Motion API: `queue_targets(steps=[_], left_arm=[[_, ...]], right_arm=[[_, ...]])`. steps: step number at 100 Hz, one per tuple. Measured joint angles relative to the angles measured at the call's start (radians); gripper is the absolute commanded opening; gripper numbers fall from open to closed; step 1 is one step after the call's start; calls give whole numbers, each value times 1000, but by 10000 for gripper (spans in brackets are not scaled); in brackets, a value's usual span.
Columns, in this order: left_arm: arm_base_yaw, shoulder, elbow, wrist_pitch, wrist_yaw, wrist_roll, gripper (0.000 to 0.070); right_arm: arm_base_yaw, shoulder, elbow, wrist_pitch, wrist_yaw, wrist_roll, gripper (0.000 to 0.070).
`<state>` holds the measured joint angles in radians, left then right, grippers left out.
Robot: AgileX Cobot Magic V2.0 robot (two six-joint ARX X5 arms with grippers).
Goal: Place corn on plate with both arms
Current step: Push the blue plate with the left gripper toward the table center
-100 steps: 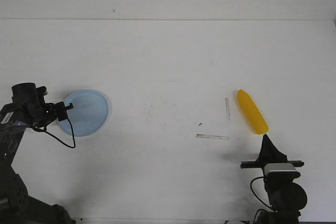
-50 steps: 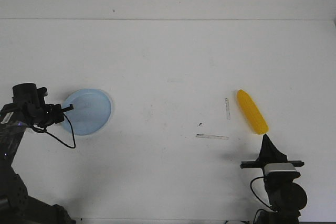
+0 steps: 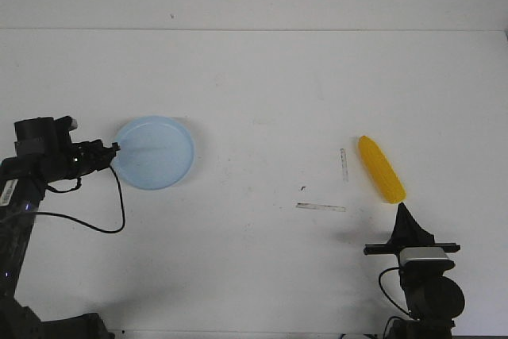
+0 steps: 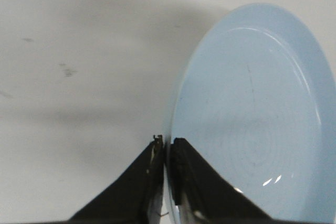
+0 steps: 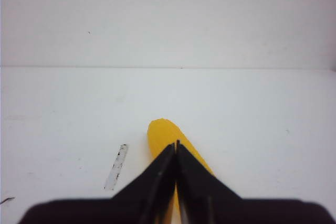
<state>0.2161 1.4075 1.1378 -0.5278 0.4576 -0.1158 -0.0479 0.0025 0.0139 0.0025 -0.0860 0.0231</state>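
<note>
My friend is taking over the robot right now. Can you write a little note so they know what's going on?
Left gripper: shut on the rim of the round pale-blue plate, at the table's left side.
Right gripper: shut, empty, just short of the near end of the bright yellow corn cob, which lies on the white table at the right.
Done: plate gripped.
Left: pick up the corn and put it on the plate.

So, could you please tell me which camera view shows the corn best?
The front view: the whole corn lies unobstructed on the table. In the right wrist view the right gripper hides its near end. The left wrist view shows none of it, only the plate.
</note>
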Motion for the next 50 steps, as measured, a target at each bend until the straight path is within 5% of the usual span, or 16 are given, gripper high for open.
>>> queue_targets(steps=[33,50], left_arm=[[-288,-67,2,-23,31,-5,0],[-444,-50,2,-18,-18,-4,0]], right_arm=[[0,0,0,0,0,0,1],[0,0,0,0,0,0,1]])
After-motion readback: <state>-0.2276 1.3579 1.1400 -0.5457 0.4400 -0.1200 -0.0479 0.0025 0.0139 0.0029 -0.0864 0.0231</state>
